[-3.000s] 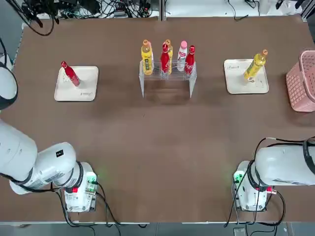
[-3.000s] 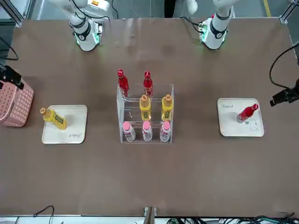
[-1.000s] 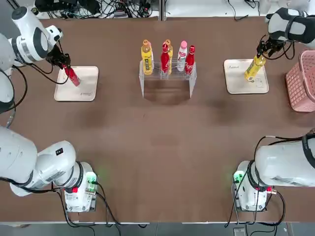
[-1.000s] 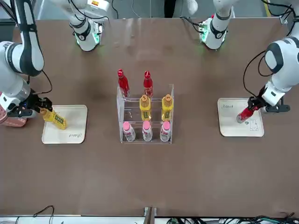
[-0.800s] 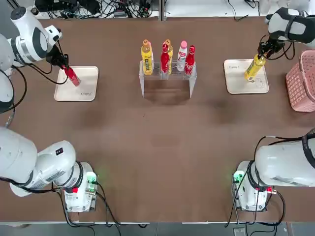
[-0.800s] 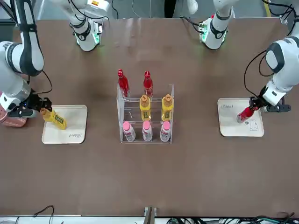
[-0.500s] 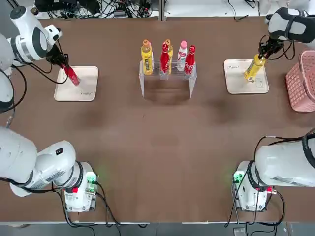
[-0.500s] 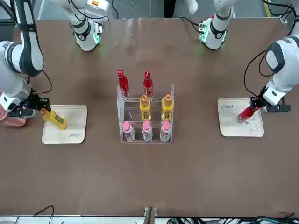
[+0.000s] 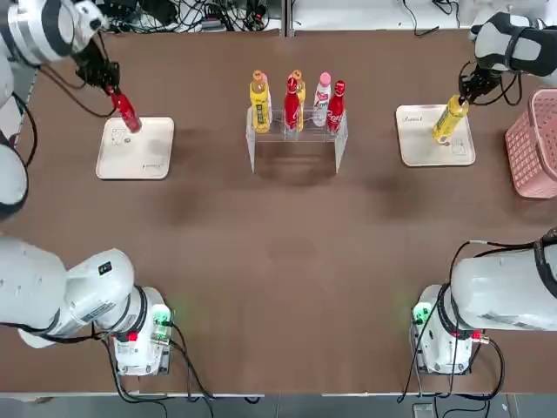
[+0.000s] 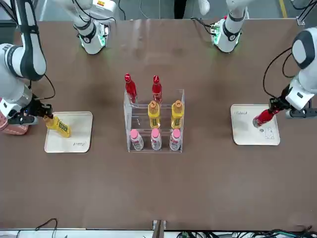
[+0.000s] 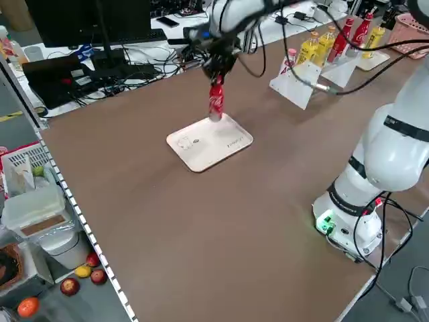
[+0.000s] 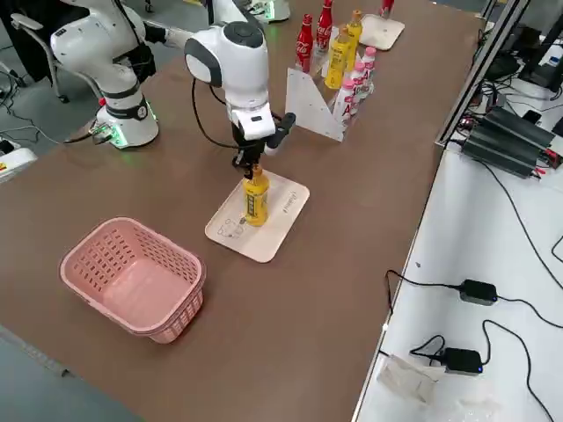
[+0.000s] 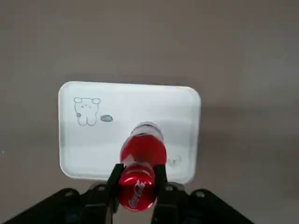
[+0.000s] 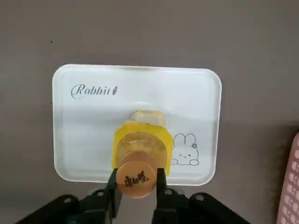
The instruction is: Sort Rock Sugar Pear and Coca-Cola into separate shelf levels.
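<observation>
1. The left tool [image 13: 137, 179] points straight down over the cream tray on the robot's left [image 9: 148, 148], its fingers clamped on the neck of a Coca-Cola bottle [image 9: 124, 110] just under the red cap.
2. In the left side view that bottle [image 11: 216, 100] hangs upright, its base clear of the tray, above the tray's far edge.
3. The left arm reaches out from its base at the near edge of the desk [image 9: 278, 261] to the far left corner, its white wrist above the bottle.
4. The right tool [image 14: 137, 179] also points down, closed on the neck of a Rock Sugar Pear bottle [image 9: 451, 117] under the orange cap.
5. That yellow bottle [image 12: 256, 199] stands upright with its base on the cream tray on the robot's right [image 9: 418, 148], beside the pink basket [image 9: 531, 144].
6. The clear acrylic rack [image 10: 154, 121] stands at the middle of the desk, between the two trays.
7. Seen from the front, its top tier holds two red Coca-Cola bottles [image 10: 131, 89] at the back and its middle tier two yellow Rock Sugar Pear bottles [image 10: 154, 114] in front of them.
8. Three white-pink bottles [image 10: 155, 140] stand in a row on the lowest tier.
</observation>
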### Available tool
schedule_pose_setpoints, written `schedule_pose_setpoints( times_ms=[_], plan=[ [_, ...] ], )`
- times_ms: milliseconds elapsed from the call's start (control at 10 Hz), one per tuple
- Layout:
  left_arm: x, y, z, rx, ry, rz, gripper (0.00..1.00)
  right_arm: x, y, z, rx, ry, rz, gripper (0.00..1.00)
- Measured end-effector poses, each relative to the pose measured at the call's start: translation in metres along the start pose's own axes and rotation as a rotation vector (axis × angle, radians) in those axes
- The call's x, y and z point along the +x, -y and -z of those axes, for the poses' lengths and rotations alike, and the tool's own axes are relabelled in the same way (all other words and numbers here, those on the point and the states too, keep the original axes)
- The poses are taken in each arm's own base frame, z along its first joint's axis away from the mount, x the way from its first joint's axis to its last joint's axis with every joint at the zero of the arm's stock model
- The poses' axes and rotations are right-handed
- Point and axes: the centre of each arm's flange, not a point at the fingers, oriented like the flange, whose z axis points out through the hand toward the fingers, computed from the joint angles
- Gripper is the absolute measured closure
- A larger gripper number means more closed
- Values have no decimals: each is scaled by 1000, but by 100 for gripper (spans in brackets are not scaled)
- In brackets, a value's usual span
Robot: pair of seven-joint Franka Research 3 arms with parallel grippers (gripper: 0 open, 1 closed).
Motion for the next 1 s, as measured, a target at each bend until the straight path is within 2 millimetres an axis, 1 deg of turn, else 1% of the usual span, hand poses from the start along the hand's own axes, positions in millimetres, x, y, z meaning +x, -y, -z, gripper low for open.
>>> schedule_pose_setpoints(
  times_ms=[100,200,300,600,700,800,900,1000],
  plan=[
    [-3,-39,33,11,20,18,68,0,0,0,0,-1,-4,68],
    [-9,-71,63,8,23,49,68,0,0,0,5,-3,-15,68],
    [-16,-101,85,-9,23,87,68,0,1,0,18,-7,-28,68],
    [-43,-207,138,-13,11,193,68,2,0,3,31,-12,-42,68],
    [-55,-240,153,-14,-2,218,68,3,1,5,32,-8,-40,68],
    [-69,-274,160,-15,-12,237,68,4,3,7,35,1,-28,68],
    [-82,-303,165,-20,-22,256,68,8,9,15,41,21,-5,68],
    [-93,-324,170,-25,-30,272,68,15,19,31,48,41,20,68]
  ],
)
